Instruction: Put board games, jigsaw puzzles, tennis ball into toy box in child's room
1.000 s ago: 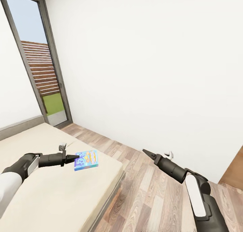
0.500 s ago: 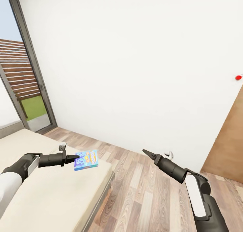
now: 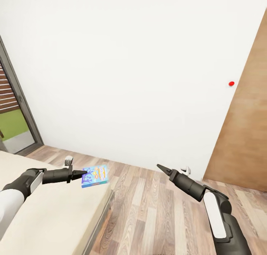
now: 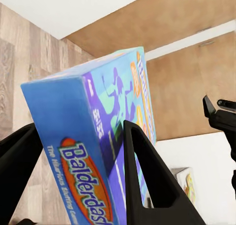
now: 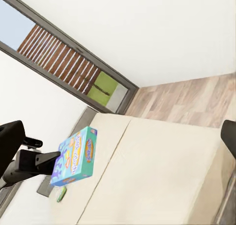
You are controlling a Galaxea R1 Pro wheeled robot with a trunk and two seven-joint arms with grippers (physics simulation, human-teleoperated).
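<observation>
A blue cartoon board game (image 3: 95,176) hangs in the air over the edge of the bed (image 3: 52,214), with my left gripper (image 3: 84,172) shut on one of its ends. In the left wrist view the blue box (image 4: 88,151) fills the gap between the two dark fingers (image 4: 147,185). My right gripper (image 3: 160,167) is held out over the wood floor to the right, open and empty, its fingers (image 5: 229,139) at the picture's edges. The right wrist view looks across to the held game (image 5: 76,156) above the beige bed (image 5: 162,171). The table and toy box are out of view.
A plain white wall (image 3: 122,80) faces me. A brown door (image 3: 241,136) stands at the right with a red dot (image 3: 231,83) beside it. A dark-framed window (image 3: 11,117) is at the left edge. Wood-plank floor (image 3: 155,218) lies between bed and wall. A small green flat thing (image 5: 61,194) lies on the bed.
The whole view has swung to the right: the window has slid toward the left edge and the brown door has come in. Both arms keep their pose, the game still held.
</observation>
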